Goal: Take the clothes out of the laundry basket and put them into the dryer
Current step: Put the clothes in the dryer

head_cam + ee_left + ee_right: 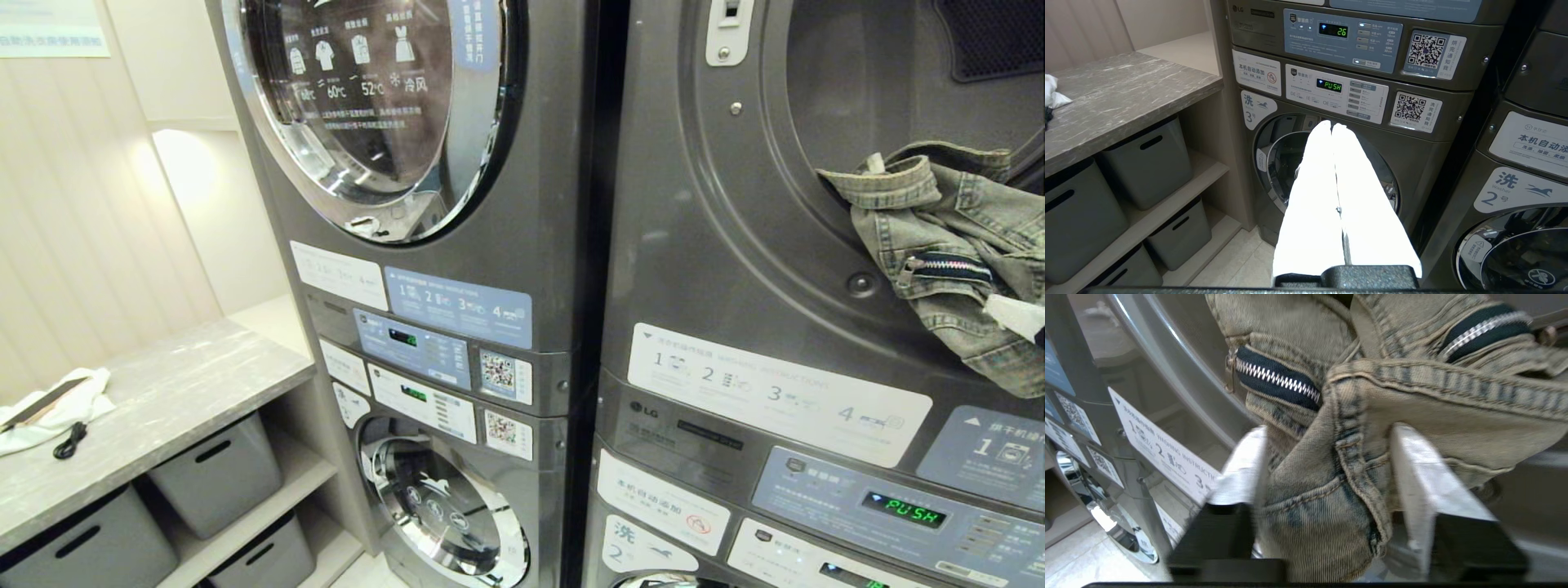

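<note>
I stand close before the dryer (735, 269), its round mouth open and its green PUSH display low on the panel beneath. I take this for the loading step, with the laundry basket out of sight. The clothes (947, 253), a faded denim garment with a metal zipper, hang over the lower lip of the dryer's mouth, partly inside the drum and partly spilling down its front. My right hand (1327, 473) is at that lip, its two pale fingers (1414, 465) about half apart with a bunched fold of denim (1314, 506) between them; whether they press it firmly I cannot tell. My left hand (1333, 130) is pressed together and empty, pointing at the washer under the neighbouring dryer. Next, I judge, the hanging part must be pushed deeper past the lip so nothing slides back out.
</note>
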### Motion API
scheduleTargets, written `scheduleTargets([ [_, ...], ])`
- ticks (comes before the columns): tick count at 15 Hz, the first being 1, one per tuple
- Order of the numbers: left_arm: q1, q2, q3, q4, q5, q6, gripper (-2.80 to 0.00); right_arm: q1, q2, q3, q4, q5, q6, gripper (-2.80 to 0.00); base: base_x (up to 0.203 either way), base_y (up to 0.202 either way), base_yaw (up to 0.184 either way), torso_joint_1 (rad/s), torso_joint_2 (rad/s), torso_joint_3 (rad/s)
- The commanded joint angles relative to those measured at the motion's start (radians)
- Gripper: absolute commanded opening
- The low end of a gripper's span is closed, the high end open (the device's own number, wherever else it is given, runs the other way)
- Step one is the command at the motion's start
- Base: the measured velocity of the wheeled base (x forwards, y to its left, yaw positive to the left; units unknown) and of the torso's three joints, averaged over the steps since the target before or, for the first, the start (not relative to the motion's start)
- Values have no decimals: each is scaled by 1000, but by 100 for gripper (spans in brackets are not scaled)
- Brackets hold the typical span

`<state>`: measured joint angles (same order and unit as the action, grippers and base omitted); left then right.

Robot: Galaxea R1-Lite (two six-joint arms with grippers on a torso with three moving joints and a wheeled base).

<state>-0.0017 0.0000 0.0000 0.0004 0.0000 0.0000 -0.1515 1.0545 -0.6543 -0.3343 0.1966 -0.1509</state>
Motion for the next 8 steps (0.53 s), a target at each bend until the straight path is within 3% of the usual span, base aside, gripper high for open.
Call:
scheduleTargets([
  [1, 0, 0, 0, 0, 0, 0, -280, 0, 16, -22, -1, 1, -1, -280, 0, 0, 0, 0, 0, 0],
  [8, 0, 0, 0, 0, 0, 0, -280, 1, 60, -130, 0, -2, -17, -280, 0, 0, 0, 0, 0, 0],
])
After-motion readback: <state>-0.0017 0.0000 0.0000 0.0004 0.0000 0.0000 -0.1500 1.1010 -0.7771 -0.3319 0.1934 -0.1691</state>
